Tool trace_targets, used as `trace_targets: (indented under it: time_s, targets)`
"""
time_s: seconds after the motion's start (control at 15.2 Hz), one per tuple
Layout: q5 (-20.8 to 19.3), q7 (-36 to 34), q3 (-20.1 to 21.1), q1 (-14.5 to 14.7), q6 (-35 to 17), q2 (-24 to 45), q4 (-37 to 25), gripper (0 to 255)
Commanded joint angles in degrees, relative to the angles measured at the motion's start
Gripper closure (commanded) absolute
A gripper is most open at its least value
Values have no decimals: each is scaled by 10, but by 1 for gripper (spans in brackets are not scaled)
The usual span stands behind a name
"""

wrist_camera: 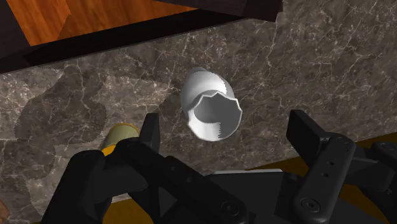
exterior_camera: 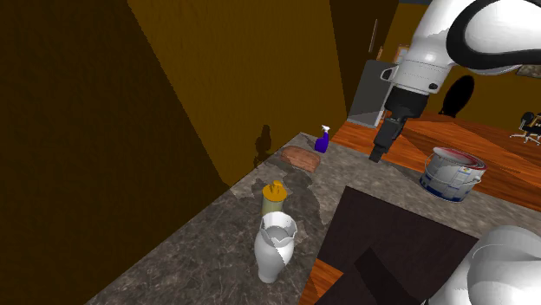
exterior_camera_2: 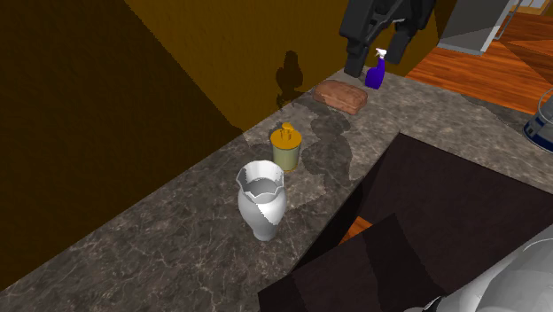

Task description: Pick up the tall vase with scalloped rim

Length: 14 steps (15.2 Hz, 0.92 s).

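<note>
- Vase (exterior_camera: 276, 249): white, tall, with a wavy scalloped rim. It stands upright on the dark veined stone table (exterior_camera: 173, 260), close to the edge that faces the robot's dark stand.
- A squat jar with a yellow lid (exterior_camera: 274, 197) stands just beside the vase but apart from it. A brown slab (exterior_camera: 301, 158) and a purple spray bottle (exterior_camera: 322, 139) lie close together, further along the table.
- The end effector (exterior_camera: 378, 154) hangs high above the table, well away from the vase, with its fingers spread apart and holding nothing. In the wrist view the vase's open mouth sits ahead, between the lines of the two fingers, and neither finger touches it.
- The step in hand looks like the approach, so nothing is grasped yet.
- To do it well, bring the hand over the vase until the rim is centred between the fingers, then come down with the jaws at full spread.
- The belly swells below the rim and narrows to a small foot, so the vase may tip easily. I would close just under the flared rim, where the lip would check any slip.
- Turn the wrist so that neither finger sweeps towards the yellow-lidded jar on the way down.
- Close gently and evenly, since a one-sided touch could push the vase over, and then lift straight up.
</note>
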<state>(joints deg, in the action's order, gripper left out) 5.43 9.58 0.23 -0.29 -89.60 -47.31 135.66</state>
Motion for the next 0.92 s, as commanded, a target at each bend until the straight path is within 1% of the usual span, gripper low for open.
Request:
trace_targets:
  time_s: [0.0,0.46,0.86]
  targets:
    - [0,0,0,0,0,0,0,0]
    - [33,9,-8,2,-162,44,102,0]
    - [72,28,-15,13,-311,127,156,0]
